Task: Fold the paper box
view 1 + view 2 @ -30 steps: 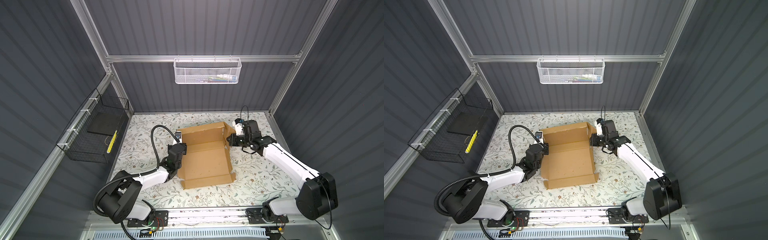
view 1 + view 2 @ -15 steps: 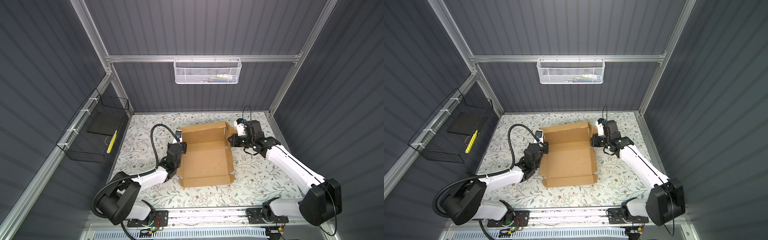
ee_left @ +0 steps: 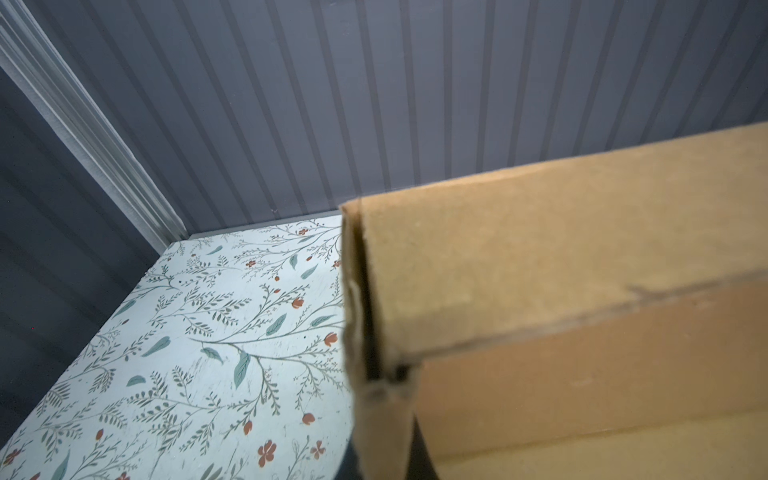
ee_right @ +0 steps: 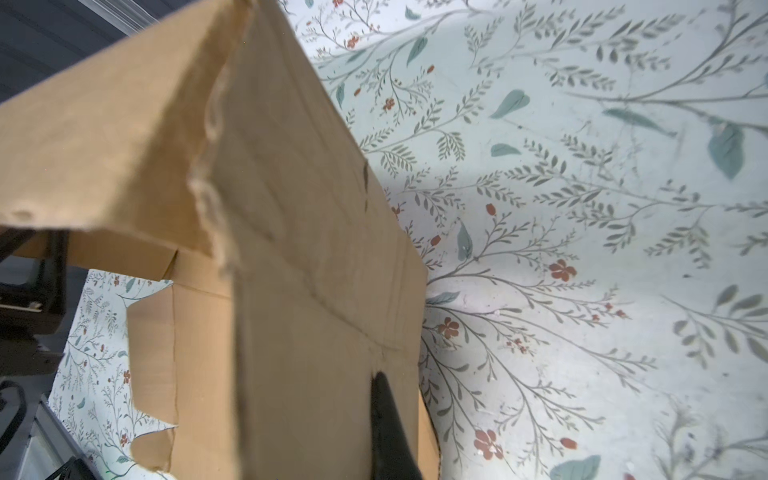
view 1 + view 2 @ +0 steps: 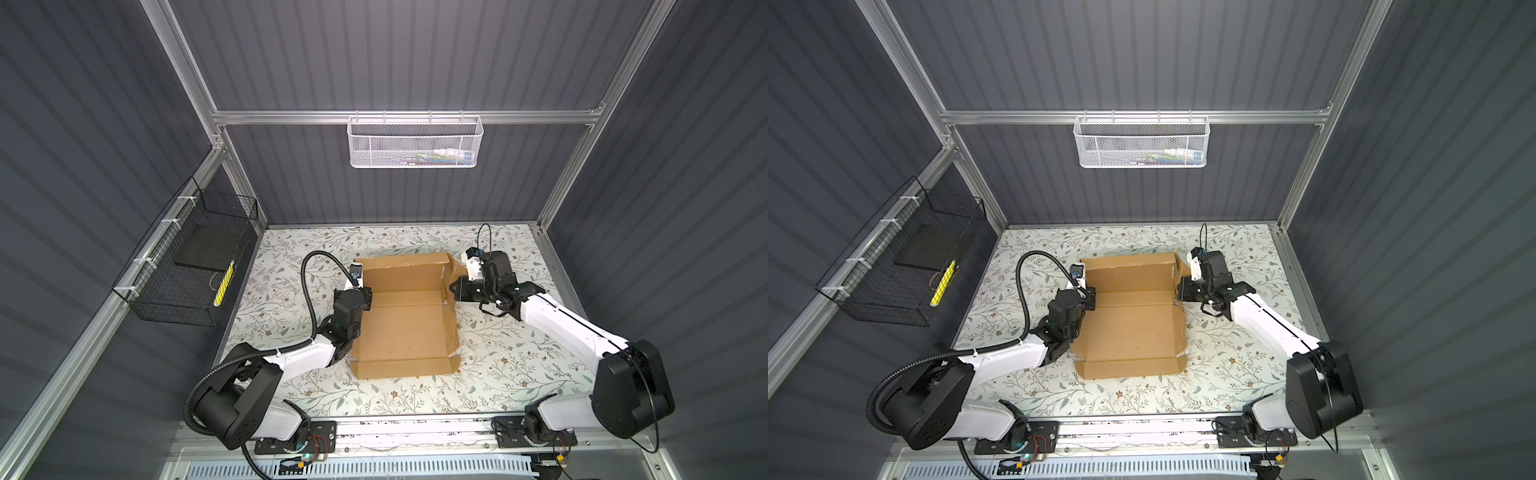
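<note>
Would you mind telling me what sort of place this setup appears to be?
Likely an enclosed robot test cell: grey ribbed wall panels in an aluminium frame, a left arm and right arm on a base rail.

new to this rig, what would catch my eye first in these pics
A brown paper box lies half folded, rear panel raised, in the middle of the floral table. The left gripper and right gripper are shut on its opposite sides near the back. A white basket hangs on the rear rail.
</note>
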You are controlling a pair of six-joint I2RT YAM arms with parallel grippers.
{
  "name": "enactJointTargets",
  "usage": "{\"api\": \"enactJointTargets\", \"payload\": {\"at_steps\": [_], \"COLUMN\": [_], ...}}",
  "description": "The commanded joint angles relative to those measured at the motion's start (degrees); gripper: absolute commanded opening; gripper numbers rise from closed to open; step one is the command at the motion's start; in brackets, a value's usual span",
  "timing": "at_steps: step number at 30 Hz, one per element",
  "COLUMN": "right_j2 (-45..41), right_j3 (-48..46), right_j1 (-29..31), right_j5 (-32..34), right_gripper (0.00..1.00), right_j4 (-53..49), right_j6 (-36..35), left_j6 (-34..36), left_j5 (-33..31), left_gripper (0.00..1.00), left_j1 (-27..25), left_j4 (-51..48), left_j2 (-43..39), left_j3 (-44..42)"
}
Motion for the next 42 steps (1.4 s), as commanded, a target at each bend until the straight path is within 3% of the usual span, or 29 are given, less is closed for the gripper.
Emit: {"api": "enactJointTargets", "payload": {"at_steps": [1, 20, 42], "right_j2": [2.9, 10.5, 11.0], "right_j3": [-1.7, -2.5, -4.6], "right_j1": [1.2, 6.7, 7.7], "right_j5": [-0.7, 10.2, 14.5], "right_gripper": [0.04, 0.04, 0.04], "right_j4": [6.0, 8.6, 8.3], "right_j6": [1.8, -0.1, -0.7], "left_j6": [-1.4, -6.8, -7.8], "left_j5": [-1.6, -2.7, -2.2], "left_gripper": [0.00, 0.00, 0.00], "left_j1": [0.3, 0.3, 0.3], "left_j4": [1.1, 1.9, 1.6], "left_j2": [1.2, 0.1, 0.2], "left_j3": [-1.5, -7.0, -8.0]}}
